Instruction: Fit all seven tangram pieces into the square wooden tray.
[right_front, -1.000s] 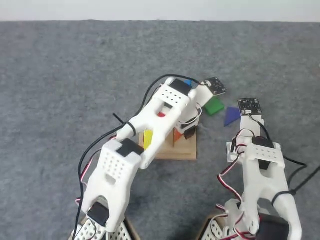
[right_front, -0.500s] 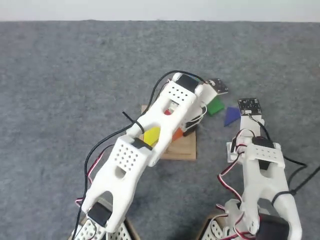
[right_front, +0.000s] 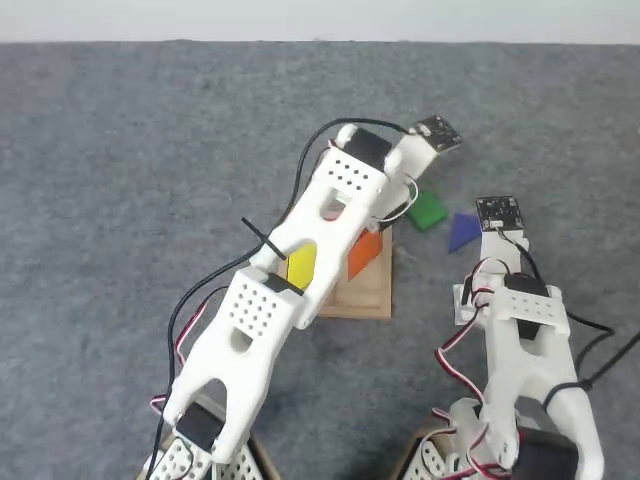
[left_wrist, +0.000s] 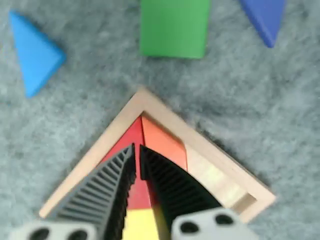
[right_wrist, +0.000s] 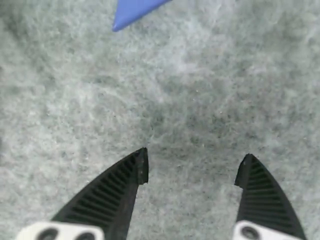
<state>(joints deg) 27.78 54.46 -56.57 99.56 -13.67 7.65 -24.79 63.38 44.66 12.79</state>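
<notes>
The left gripper (left_wrist: 136, 150) is clenched to a hairline gap and grasps nothing. Its tips hang over a corner of the square wooden tray (left_wrist: 165, 112), above the seam between the red piece (left_wrist: 135, 131) and the orange piece (left_wrist: 162, 142); a yellow piece (left_wrist: 137, 227) lies beside them in the tray. The right gripper (right_wrist: 194, 167) is spread wide and empty above bare grey felt. The tray sits mid-tabletop (right_front: 120, 150). Just beyond its far corner lie a green piece (left_wrist: 175, 25), a light blue triangle (left_wrist: 32, 50) and a dark blue triangle (left_wrist: 265, 17). A pale wall (right_front: 300, 20) runs along the far edge.
</notes>
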